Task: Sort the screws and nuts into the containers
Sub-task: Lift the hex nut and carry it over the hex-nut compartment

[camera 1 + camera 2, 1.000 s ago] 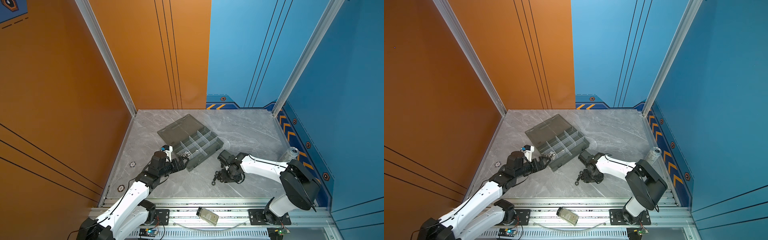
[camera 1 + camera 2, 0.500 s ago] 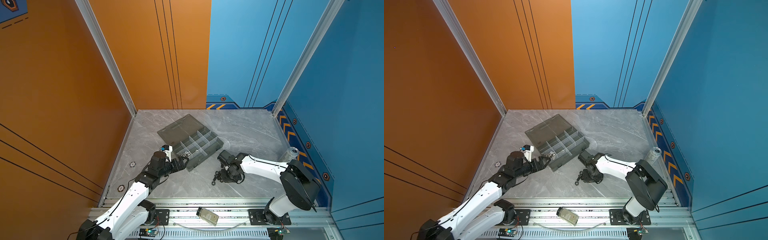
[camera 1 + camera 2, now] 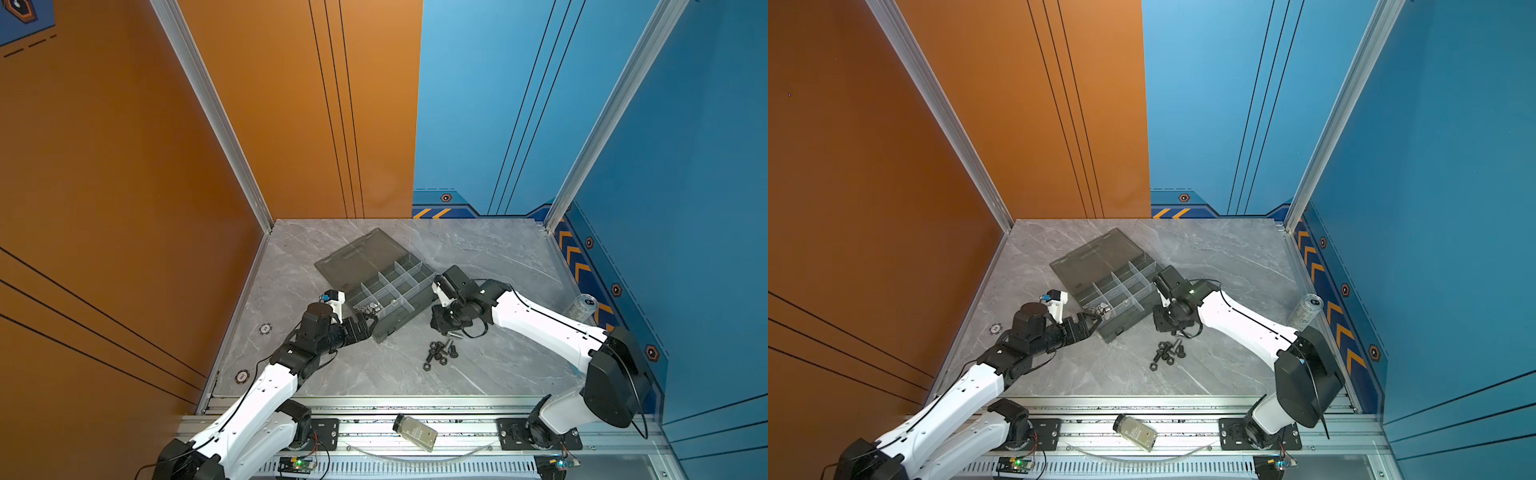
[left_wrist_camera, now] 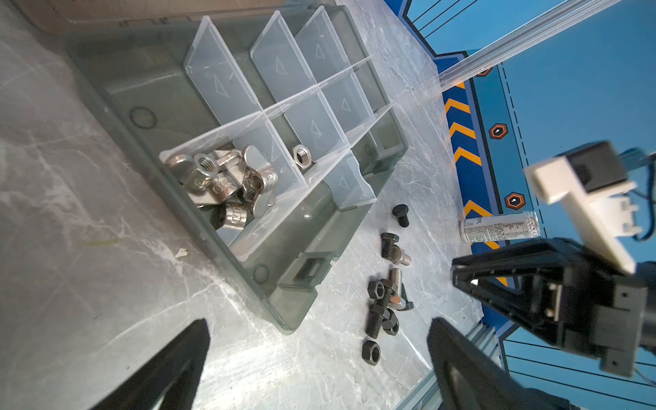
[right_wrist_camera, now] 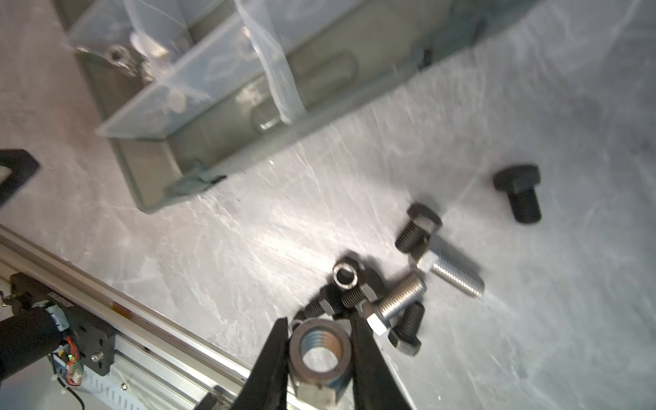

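Screws [image 5: 397,298], some matte black and some bright threaded silver, all with hexagonal heads, were heaped loose with black nuts [image 4: 371,351] on the grey marbled worktop [image 3: 498,257], just beside the containers [image 4: 277,301]. These were cells of a smoky-grey translucent box, split by pale clear dividers. Near the heap, the right gripper [image 5: 319,324] was pinched on a silver hex nut [image 5: 320,351], thick-walled and threaded inside. Shiny wing nuts [image 4: 227,181] were piled in the middle cell at one end. The left gripper [image 4: 317,330] was held spread wide just outside that end of the box.
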`<state>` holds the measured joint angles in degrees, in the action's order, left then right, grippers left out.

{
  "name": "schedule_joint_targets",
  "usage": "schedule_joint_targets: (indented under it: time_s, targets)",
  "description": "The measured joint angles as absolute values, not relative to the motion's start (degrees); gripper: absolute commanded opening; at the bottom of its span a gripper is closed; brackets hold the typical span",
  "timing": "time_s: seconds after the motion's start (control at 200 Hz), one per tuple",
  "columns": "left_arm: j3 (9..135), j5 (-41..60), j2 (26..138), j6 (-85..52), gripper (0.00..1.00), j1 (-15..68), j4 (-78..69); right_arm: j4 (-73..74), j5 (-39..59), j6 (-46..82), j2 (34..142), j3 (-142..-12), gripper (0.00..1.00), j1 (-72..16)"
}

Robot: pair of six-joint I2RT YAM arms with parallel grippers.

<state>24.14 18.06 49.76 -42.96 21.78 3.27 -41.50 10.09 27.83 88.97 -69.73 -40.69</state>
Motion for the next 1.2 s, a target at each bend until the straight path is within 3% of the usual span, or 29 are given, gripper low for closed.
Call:
schedule_joint_targets:
  time_s: [0.601,1.201]
  targets:
    - [24.1,18.0,48.8,-43.0,0.98,21.8,3.7,-40.4,12.5,24.2,116.3,-98.1,0.09,-38.3]
    - [24.1,18.0,46.9,-43.0,0.98,21.8,4.5,-39.5,16.8,24.2,124.0,-106.2,0.13,-42.0]
